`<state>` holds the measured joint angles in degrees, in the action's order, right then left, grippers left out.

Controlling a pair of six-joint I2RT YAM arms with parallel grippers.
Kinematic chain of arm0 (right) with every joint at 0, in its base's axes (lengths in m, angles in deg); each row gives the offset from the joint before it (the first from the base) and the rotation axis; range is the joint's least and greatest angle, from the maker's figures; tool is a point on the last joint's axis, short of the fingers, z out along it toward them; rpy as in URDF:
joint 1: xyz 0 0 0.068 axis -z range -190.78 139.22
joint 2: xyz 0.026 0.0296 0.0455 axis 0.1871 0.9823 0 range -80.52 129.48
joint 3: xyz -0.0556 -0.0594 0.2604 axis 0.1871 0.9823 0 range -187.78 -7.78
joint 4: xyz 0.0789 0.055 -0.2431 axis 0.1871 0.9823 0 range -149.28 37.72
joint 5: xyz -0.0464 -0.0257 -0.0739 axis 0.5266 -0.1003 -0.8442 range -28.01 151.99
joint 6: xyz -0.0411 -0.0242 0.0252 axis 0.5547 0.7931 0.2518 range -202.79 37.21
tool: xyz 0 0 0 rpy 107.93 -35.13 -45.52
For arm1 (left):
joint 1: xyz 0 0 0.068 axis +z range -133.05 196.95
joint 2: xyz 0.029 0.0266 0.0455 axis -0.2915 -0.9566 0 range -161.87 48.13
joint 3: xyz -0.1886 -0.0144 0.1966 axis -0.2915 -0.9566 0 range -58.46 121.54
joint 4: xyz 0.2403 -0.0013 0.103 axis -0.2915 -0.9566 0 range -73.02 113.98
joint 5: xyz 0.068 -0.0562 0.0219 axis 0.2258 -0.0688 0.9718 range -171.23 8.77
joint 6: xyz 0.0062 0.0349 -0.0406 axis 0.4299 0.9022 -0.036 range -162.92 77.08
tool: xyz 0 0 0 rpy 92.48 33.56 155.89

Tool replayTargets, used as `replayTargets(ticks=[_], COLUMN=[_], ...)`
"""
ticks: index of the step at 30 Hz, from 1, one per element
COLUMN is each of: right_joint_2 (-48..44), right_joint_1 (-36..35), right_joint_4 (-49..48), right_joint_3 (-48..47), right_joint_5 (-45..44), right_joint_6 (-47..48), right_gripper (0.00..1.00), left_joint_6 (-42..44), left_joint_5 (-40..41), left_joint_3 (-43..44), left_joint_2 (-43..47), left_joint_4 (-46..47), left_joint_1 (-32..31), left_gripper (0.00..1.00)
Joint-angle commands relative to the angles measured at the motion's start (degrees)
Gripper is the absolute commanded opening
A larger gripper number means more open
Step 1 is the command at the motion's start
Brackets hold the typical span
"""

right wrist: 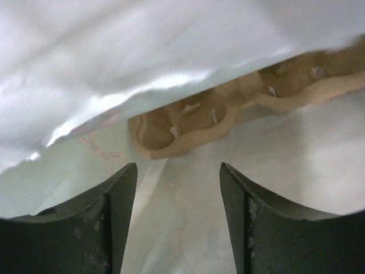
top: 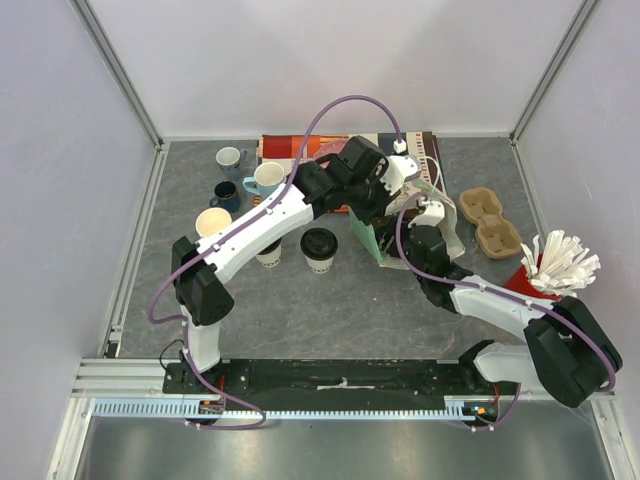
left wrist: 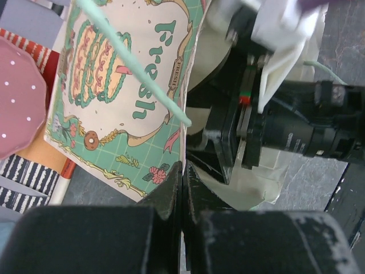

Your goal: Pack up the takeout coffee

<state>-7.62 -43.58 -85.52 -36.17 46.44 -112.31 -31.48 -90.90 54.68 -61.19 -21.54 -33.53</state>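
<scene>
As left claw pinches printed bag | moulded brown pulp tray

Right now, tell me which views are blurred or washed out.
Top view: sharp, evenly lit, only faint shadows. Left wrist view: paper bag print readable, left pincer blurred up close. Right wrist view: white sheet glares, cardboard tray soft, right pincer dark.

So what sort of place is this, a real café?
Probably not: it looks like a lab test cell, with white wall panels, aluminium framing and a grey table. The lidded paper cup, cup carrier and paper bag look like props.
</scene>
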Motion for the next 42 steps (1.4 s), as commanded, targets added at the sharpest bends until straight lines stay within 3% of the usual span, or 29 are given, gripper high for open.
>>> replayTargets(ticks=[1, 4, 11, 17, 19, 20, 22, 25, 28, 33, 36, 42], right_joint_2=[-2.6, -1.6, -10.7, -18.0, -18.0, -17.7, -15.8, -12.1, -8.8, -3.4, 0.9, 0.1], right_joint_1=[0.2, 0.3, 0.3, 0.4, 0.4, 0.3, 0.4, 0.3, 0.4, 0.2, 0.3, 0.1], right_joint_4=[4.4, 7.9, 8.7, 12.4, 11.5, 10.8, 8.6, 12.9, 14.6, 5.9, 7.2, 14.7], right_joint_3=[-0.5, -3.4, -2.9, 0.7, 1.3, 1.5, 1.2, -3.2, -6.9, -5.5, -8.3, -10.8], right_joint_5=[-7.6, -6.6, 0.3, 1.9, 2.3, 2.8, 5.5, 6.5, 4.8, 5.6, 6.9, 17.4], right_joint_6=[-17.3, -17.4, -3.5, -3.7, -3.4, -2.8, 3.0, 12.7, 19.0, 23.9, 29.1, 52.4], right_gripper=[0.7, 0.7, 0.7, 0.7, 0.68, 0.62, 0.56, 0.51, 0.54, 0.59, 0.6, 0.65], left_joint_6=[-0.8, -1.1, -0.6, -1.1, -1.4, -1.9, -2.4, -3.1, -3.0, -3.4, -2.7, 0.9], left_joint_5=[-2.5, -1.0, 1.8, 2.3, 2.5, 2.1, 0.8, -0.2, 0.1, -2.8, -3.7, -7.9], left_joint_3=[-1.3, -0.7, 1.1, -3.8, -4.9, -5.5, -5.8, -5.9, -5.1, -3.5, -2.9, -0.1], left_joint_2=[1.6, 1.6, 2.2, 3.8, 4.3, 4.5, 4.9, 5.3, 5.2, 4.4, 4.0, 3.1], left_joint_4=[0.5, 0.5, 0.7, 2.8, 3.6, 3.6, 3.5, 3.2, 2.9, 2.4, 2.0, 0.2], left_joint_1=[-0.1, 0.0, 0.2, 0.1, 0.2, 0.2, 0.2, 0.2, 0.3, 0.2, 0.3, 1.3], left_gripper=[0.02, 0.02, 0.02, 0.02, 0.02, 0.02, 0.02, 0.02, 0.02, 0.02, 0.02, 0.02])
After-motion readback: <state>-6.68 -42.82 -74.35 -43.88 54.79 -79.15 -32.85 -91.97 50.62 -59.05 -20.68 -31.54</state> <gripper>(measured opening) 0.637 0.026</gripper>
